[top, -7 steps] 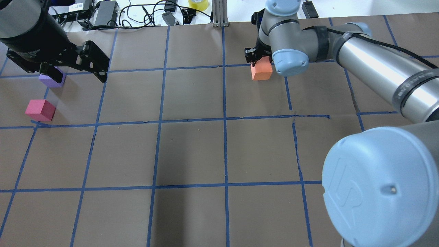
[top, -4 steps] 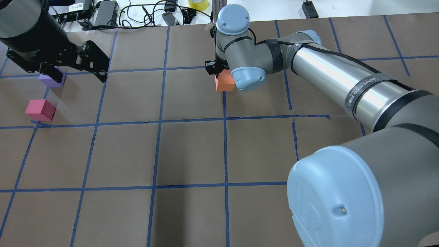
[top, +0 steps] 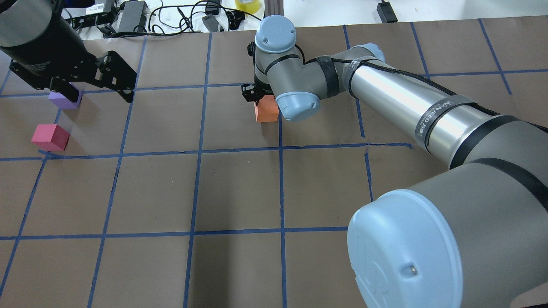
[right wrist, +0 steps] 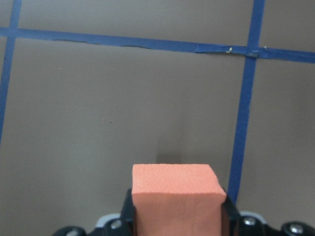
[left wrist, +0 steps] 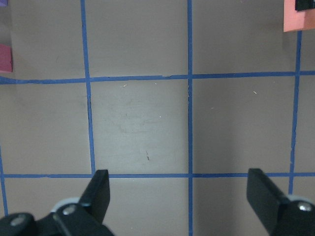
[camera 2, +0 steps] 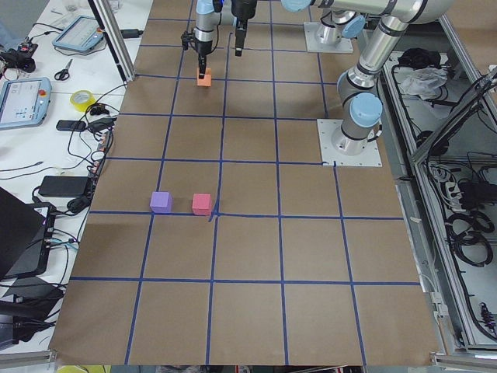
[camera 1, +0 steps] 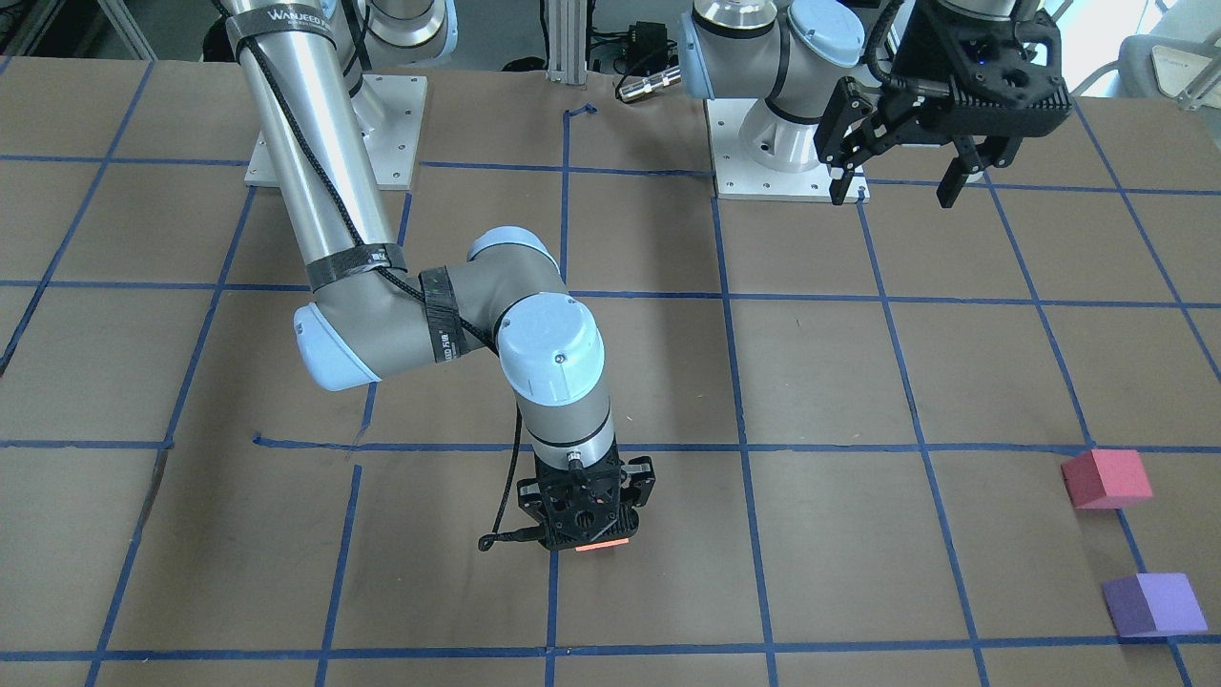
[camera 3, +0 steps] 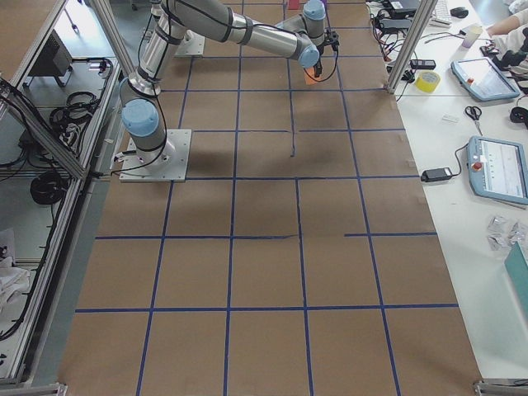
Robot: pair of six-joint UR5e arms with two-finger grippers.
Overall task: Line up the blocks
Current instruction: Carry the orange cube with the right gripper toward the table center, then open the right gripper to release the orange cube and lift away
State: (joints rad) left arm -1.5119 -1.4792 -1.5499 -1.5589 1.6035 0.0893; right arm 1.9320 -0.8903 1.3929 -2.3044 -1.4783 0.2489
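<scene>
My right gripper (top: 260,99) is shut on the orange block (top: 266,112) and holds it low over the brown table, just left of the centre tape line. The orange block fills the bottom of the right wrist view (right wrist: 174,196) and shows as a sliver under the gripper in the front view (camera 1: 601,545). My left gripper (top: 95,90) is open and empty, raised over the far left. The purple block (top: 64,99) lies partly behind one of its fingers (top: 66,90). The red-pink block (top: 50,137) lies just nearer than it. Both blocks also show in the front view: purple (camera 1: 1154,604), red-pink (camera 1: 1107,478).
Blue tape lines (top: 280,171) divide the table into squares. Cables and power adapters (top: 130,15), a yellow tape roll (top: 247,5) and a metal post (top: 274,6) sit along the far edge. The arm base plates (camera 1: 334,134) are at the robot's side.
My right arm has swung left with the orange block, from right of the centre tape line to just left of it. The left arm and the purple and red-pink blocks have not moved.
</scene>
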